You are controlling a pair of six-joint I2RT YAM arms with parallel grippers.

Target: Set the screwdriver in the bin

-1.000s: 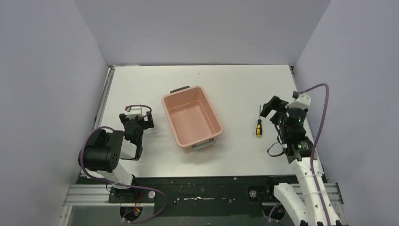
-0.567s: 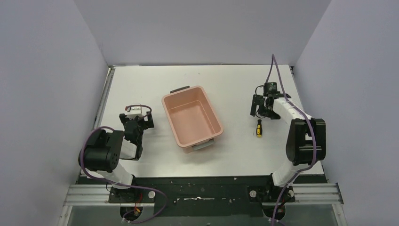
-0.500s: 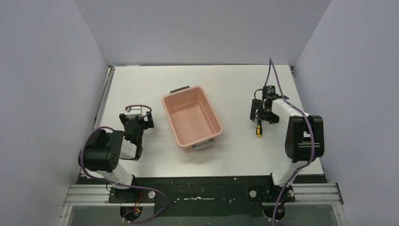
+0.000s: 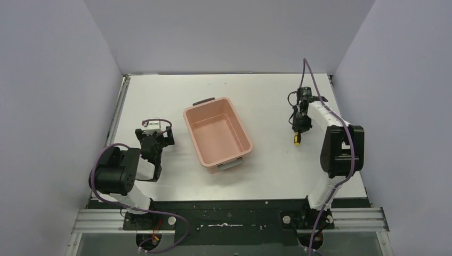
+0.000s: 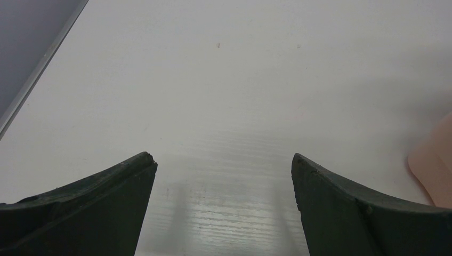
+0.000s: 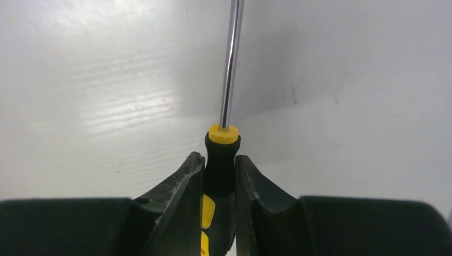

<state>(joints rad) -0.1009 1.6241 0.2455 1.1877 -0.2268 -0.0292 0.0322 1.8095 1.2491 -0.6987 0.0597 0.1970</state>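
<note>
R tool (image 6: pixel 219 162) now down at screwdriver (image 6: pixel 230 74), clamped on its handle; L tool (image 5: pixel 222 160) apart, beside bin (image 4: pixel 218 136).

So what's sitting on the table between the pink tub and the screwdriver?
Nothing. In the top view, only bare white table lies between the tub and the screwdriver.

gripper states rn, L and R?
Left gripper: open, jaws wide apart, nothing between them.
Right gripper: jaws closed on the screwdriver, gripping its handle.
</note>
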